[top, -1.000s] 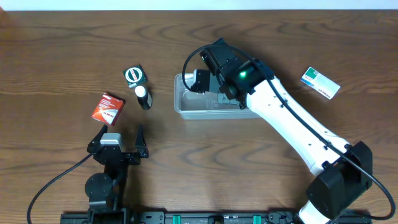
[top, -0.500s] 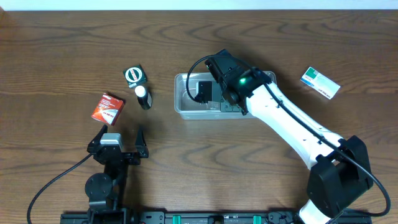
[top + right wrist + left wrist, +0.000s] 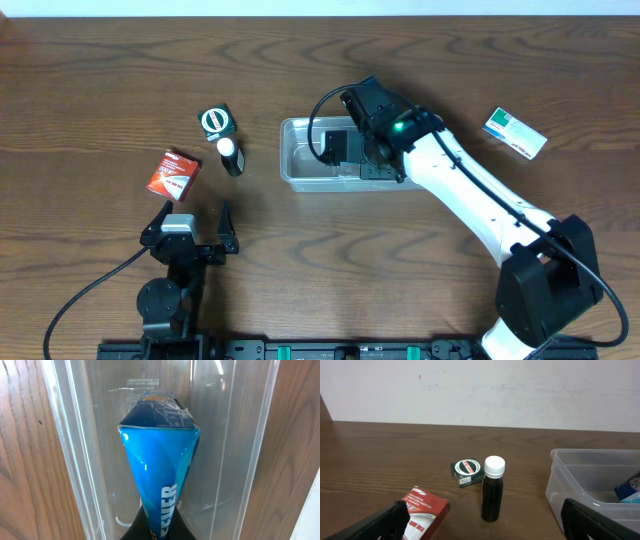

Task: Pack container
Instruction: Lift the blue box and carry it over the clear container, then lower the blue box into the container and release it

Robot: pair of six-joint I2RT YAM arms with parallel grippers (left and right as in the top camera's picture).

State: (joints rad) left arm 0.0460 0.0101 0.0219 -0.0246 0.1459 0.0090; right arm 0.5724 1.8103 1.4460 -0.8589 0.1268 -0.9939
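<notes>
In container [image 3: 70,460], blue "EVER" packet [image 3: 157,460]

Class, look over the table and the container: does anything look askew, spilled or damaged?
Only the blue packet inside the container: it is squeezed into a wedge where the right gripper pinches it. Nothing is spilled; the bottle stands upright.
</notes>
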